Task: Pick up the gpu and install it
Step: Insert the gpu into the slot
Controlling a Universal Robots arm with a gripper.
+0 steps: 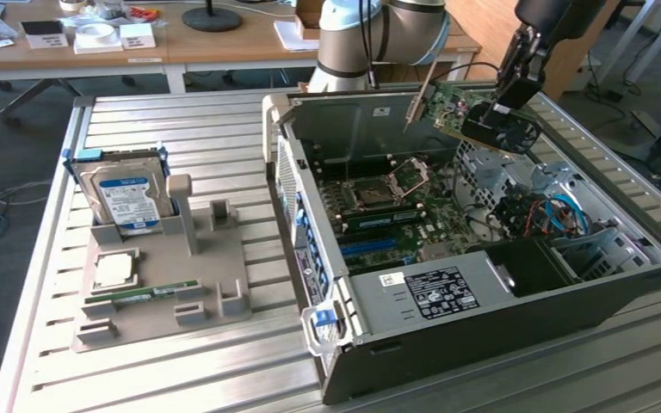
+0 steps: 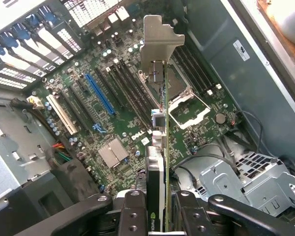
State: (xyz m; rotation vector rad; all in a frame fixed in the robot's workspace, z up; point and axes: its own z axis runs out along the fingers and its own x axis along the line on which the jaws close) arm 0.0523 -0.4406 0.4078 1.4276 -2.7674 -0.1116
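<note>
My gripper is shut on the gpu, a green-edged card with a black fan and a pale metal end bracket, and holds it in the air over the back of the open computer case. In the wrist view the gpu runs edge-on away from my gripper, bracket at the far end. Its black fingers clamp the card on both sides. Below it lies the motherboard with a blue expansion slot and black slots beside it. The card hangs well above the board, touching nothing.
To the exterior view's left, a grey parts holder carries a silver hard drive with a blue label, a processor and a green memory stick. A power supply and cables occupy the case's near end.
</note>
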